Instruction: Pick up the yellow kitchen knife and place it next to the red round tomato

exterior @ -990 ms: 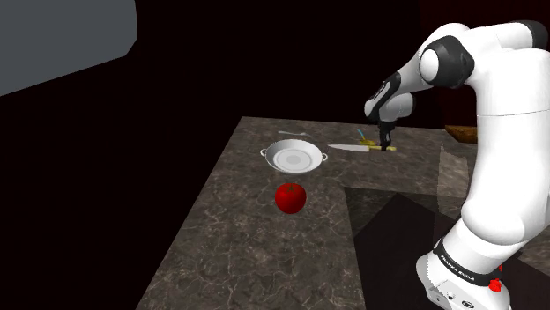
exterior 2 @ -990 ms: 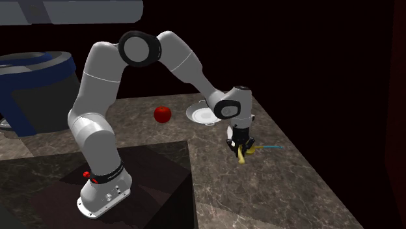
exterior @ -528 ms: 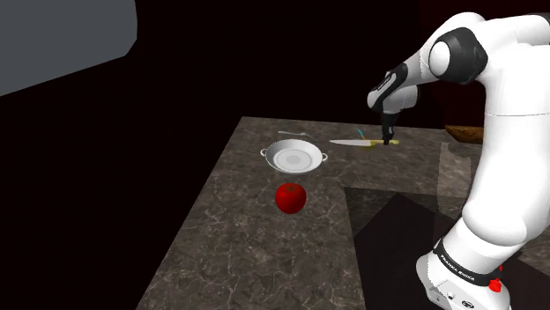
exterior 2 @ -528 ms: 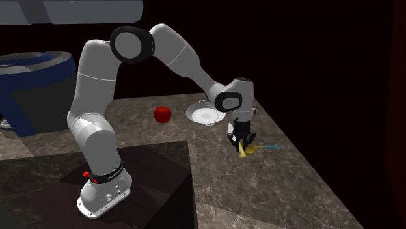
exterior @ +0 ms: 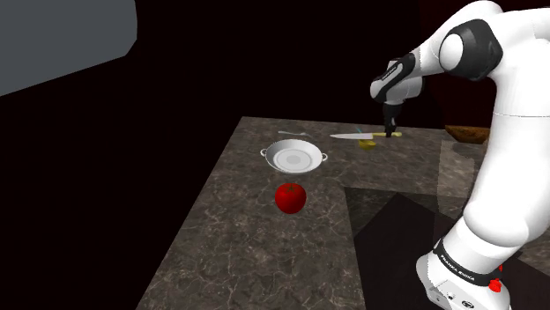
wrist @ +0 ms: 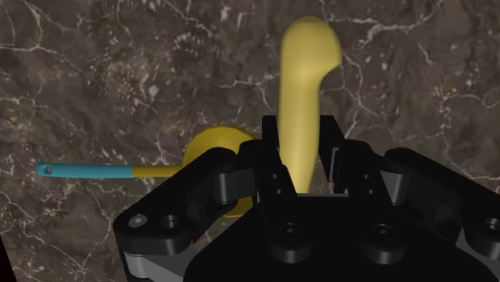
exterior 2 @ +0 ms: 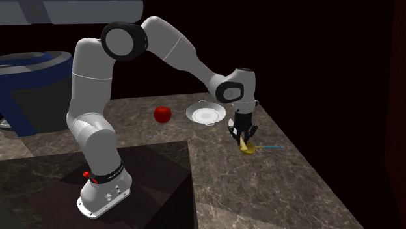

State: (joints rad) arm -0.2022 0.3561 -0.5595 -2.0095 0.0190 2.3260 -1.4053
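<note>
I have gripper [wrist: 300, 152] clamped on knife [wrist: 308, 64] handle. I'd carry it level past bowl [exterior: 294, 159] and set it down just beside tomato [exterior: 290, 197] without bumping it.

Yellow knife [wrist: 303, 96], red tomato [exterior: 290, 197], marbled counter [exterior: 247, 255]

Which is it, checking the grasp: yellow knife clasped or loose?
Clasped: in the wrist view both fingers grip the yellow knife by its handle, touching each side.
</note>
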